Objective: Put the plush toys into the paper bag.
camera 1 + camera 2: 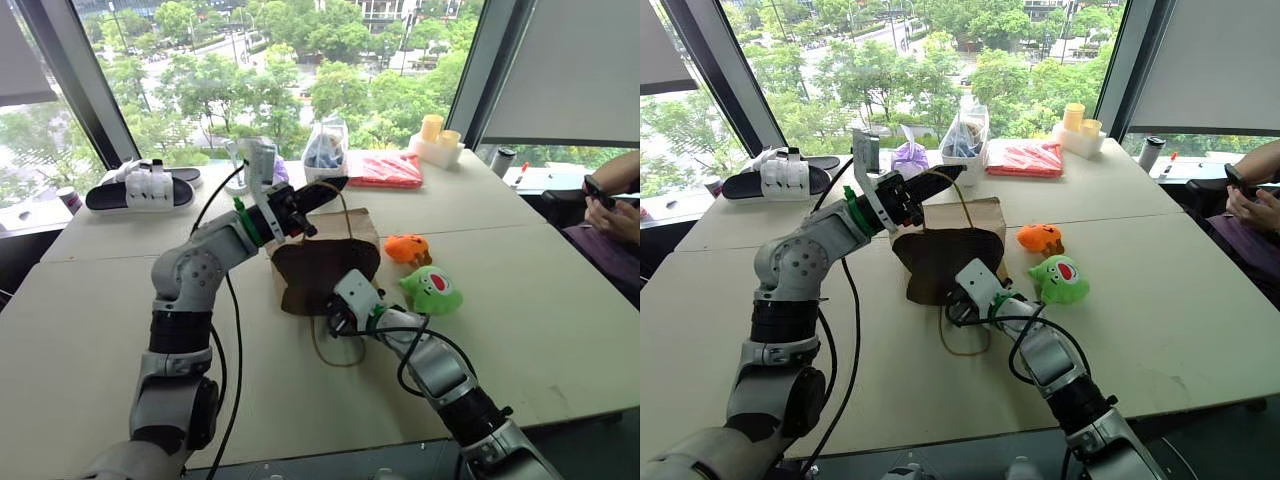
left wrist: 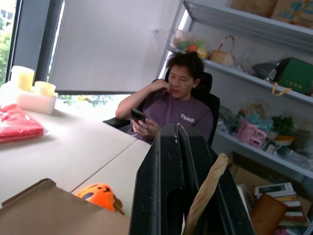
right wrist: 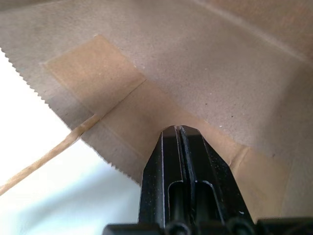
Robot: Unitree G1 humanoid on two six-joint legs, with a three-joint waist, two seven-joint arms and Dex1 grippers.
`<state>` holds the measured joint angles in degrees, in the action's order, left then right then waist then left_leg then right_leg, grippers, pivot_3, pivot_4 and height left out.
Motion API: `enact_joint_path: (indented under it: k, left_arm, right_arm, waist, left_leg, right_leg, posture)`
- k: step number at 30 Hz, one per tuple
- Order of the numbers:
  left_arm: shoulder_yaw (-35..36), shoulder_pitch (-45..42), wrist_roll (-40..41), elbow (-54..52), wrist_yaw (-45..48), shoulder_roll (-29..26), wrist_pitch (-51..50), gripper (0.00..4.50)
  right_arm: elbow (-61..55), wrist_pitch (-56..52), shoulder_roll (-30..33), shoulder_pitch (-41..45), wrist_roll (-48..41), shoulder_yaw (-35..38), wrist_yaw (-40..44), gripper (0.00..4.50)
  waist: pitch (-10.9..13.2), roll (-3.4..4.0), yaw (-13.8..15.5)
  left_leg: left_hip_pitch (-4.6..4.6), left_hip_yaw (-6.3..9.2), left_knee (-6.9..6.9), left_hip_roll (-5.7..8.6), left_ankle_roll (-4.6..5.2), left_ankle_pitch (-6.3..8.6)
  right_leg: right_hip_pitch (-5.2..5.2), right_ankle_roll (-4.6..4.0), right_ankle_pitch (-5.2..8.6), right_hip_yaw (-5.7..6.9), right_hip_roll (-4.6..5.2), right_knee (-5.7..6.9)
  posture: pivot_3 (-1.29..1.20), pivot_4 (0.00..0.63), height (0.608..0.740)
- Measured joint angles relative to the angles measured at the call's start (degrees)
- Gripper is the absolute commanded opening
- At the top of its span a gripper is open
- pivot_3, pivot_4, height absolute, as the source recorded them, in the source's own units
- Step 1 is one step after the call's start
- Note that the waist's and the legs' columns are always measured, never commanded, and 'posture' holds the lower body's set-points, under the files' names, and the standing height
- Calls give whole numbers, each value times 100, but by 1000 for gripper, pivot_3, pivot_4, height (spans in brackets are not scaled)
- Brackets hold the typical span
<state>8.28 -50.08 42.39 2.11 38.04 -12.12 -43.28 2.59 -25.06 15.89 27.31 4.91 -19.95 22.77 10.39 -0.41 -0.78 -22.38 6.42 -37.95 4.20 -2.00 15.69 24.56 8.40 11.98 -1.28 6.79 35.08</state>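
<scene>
Both grippers are pressed shut. Left gripper (image 1: 325,190) is lifted above the table and pinches a thin tan handle (image 2: 205,193) of the paper bag (image 1: 325,262). Right gripper (image 3: 180,131) is lower, at the bag's near edge, and its two black fingers are shut on nothing against the brown paper. That bag lies near the middle of the white table (image 1: 520,330), and its mouth looks dark, so I cannot tell what is in it. Another loop handle (image 1: 335,350) lies flat on the table toward the near edge. Orange plush toy (image 1: 408,249) sits just beside the bag, on the side toward the table's right edge. Green plush toy (image 1: 432,290) sits near it, a bit closer to the near edge, with a red and white mouth. Both toys are out on the table. Along the far edge by the window stand a clear plastic bag (image 1: 325,150) with blue things in it, a red packet (image 1: 385,168), a white holder (image 1: 435,150) with two yellow cups in it, and a pair of black and white sandals (image 1: 145,188) toward the far left corner. A purple pouch (image 1: 908,157) shows beside the clear bag in the right eye view. Left wrist view shows a person (image 2: 176,110) in a purple shirt looking at a phone, with shelves (image 2: 254,29) of baskets and boxes behind. White letters on the shirt look like "TUAO". Right wrist view shows the paper's zigzag cut edge and a taped patch (image 3: 98,73) where a handle is stuck on.
</scene>
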Motion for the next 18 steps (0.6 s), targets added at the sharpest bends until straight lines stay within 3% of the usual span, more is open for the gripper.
enact_joint_path:
  k: [7,10,15,18]
  left_arm:
    - [-46,25,-321,385,-203,114,413,43]
    - [-75,16,-355,446,-193,151,459,0]
    - [-85,14,-369,465,-121,156,512,0]
    - [-83,13,-371,481,-79,150,520,0]
  right_arm:
    - [-1778,461,502,-957,-34,441,140,0]
    - [-2785,153,535,-1501,-486,858,272,846]
    - [-3992,-749,770,-1889,-1384,2019,459,3386]
    - [-3986,-1040,802,-1966,-1621,2699,330,4461]
  waist:
    - [1,-2,13]
    - [2,-3,12]
    - [2,-3,18]
    - [2,-3,28]
  left_leg:
    - [-2,3,5,1,1,1]
    - [-3,3,5,1,7,4]
    - [0,4,1,0,30,17]
    - [0,2,0,1,30,17]
  right_leg:
    - [-1,0,0,3,0,-4]
    - [-1,0,0,1,0,-6]
    - [-7,0,0,2,0,-6]
    - [-8,0,0,1,0,-6]
  posture:
    - [0,150,740]
    - [0,150,740]
    - [0,150,740]
    - [0,150,740]
